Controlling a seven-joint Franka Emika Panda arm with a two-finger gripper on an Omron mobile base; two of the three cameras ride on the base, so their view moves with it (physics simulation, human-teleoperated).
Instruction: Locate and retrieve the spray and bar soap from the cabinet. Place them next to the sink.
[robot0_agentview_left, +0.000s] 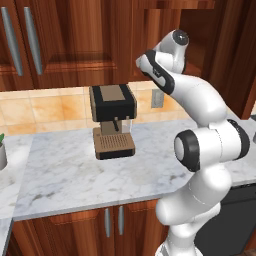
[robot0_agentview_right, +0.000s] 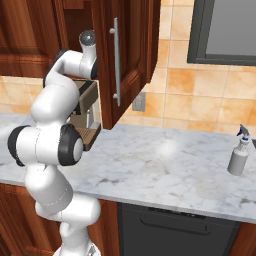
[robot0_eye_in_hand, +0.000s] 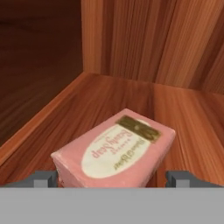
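Note:
The bar soap (robot0_eye_in_hand: 116, 148), a pink block with a white oval label, lies flat on the wooden shelf (robot0_eye_in_hand: 144, 96) inside the cabinet (robot0_agentview_right: 131, 50), whose door hangs open. My gripper (robot0_eye_in_hand: 111, 179) is open and reaches into the cabinet. Its two fingertips (robot0_eye_in_hand: 43, 178) stand on either side of the soap's near end, apart from it. The spray (robot0_agentview_right: 239, 152), a pale bottle with a blue-tipped nozzle, stands upright on the marble counter (robot0_agentview_right: 170, 160) far to the right. The sink is out of view.
A brown and black coffee machine (robot0_agentview_left: 113, 120) stands on the counter below the cabinet, against the tiled wall. A grey wall socket (robot0_agentview_right: 138, 102) is beside the open door. The cabinet's side and back walls close in around the soap. A dark dishwasher front (robot0_agentview_right: 175, 225) sits under the counter.

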